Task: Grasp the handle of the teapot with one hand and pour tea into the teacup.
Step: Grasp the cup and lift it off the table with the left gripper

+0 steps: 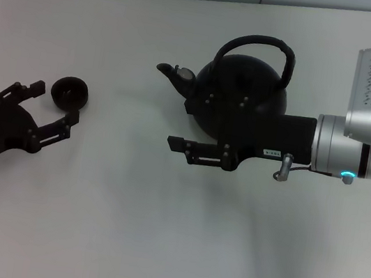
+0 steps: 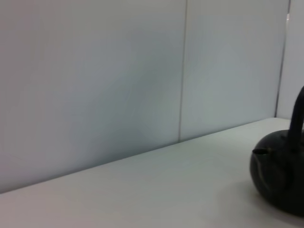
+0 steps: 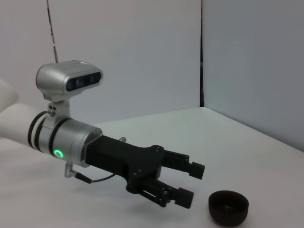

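Head view has the teapot (image 1: 238,94) sitting upright on the white table (image 1: 154,247), toward the far side, spout pointing to my left and the handle (image 1: 256,48) arching over the top with nothing on it yet. So I'd say we're at the very start: reach and grab, no pouring. My right gripper (image 1: 182,148) is stretched out low in front of the pot's belly, well below the arch, and I can't tell from here whether its claw is open or closed. Next move as I see it: lift that hand up and over so it can close around the arch, then carry the pot left. The teacup (image 1: 71,92) is well apart from the pot on the left, with my left gripper (image 1: 48,114) parked right beside it, fingers spread open and the cup just off its tips; the right wrist view shows the same thing, left gripper (image 3: 183,180) open next to the teacup (image 3: 228,207). Plenty of bare table between pot and cup. The table's back edge and the wall (image 2: 95,71) are close behind the pot, so I wouldn't swing wide that way.
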You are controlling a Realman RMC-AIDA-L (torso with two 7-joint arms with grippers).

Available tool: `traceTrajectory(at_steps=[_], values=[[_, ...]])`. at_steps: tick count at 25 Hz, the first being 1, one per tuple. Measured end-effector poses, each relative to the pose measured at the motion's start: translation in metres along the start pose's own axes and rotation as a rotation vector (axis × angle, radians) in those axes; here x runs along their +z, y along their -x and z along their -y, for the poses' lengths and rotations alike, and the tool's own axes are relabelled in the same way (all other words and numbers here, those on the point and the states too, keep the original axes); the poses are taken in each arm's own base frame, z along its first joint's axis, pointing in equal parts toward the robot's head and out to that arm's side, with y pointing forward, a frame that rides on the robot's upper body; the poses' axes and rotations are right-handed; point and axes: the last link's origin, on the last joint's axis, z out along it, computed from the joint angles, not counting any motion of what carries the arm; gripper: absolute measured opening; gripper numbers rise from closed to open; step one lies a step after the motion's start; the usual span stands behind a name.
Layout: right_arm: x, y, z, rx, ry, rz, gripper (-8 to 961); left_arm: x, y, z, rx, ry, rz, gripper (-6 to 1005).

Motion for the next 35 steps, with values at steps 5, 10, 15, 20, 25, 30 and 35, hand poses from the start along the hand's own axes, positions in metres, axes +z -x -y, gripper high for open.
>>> traceTrajectory(at_steps=[5,10,15,20,25,30,35], values=[[0.000,0.000,0.000,0.000,0.001,0.000,673,0.009,0.001,0.003,0.020,-0.057,-0.007,835],[0.000,0.000,0.000,0.002,0.001,0.004,672,0.011,0.001,0.004,0.025,-0.067,-0.006,834],[0.002,0.002,-0.002,0.007,0.005,0.017,670,0.017,0.002,0.009,0.036,-0.092,0.025,832],[0.002,0.003,-0.002,0.006,0.005,0.018,668,0.021,0.004,0.010,0.033,-0.100,0.050,831],[0.002,0.003,-0.001,0.005,0.005,0.017,666,0.023,0.003,0.010,0.033,-0.099,0.052,829],[0.001,0.003,-0.001,0.002,0.004,0.016,664,0.028,0.002,0.010,0.034,-0.097,0.055,827],[0.001,0.002,-0.001,-0.006,0.003,0.016,663,0.030,0.001,0.011,0.037,-0.102,0.063,826]])
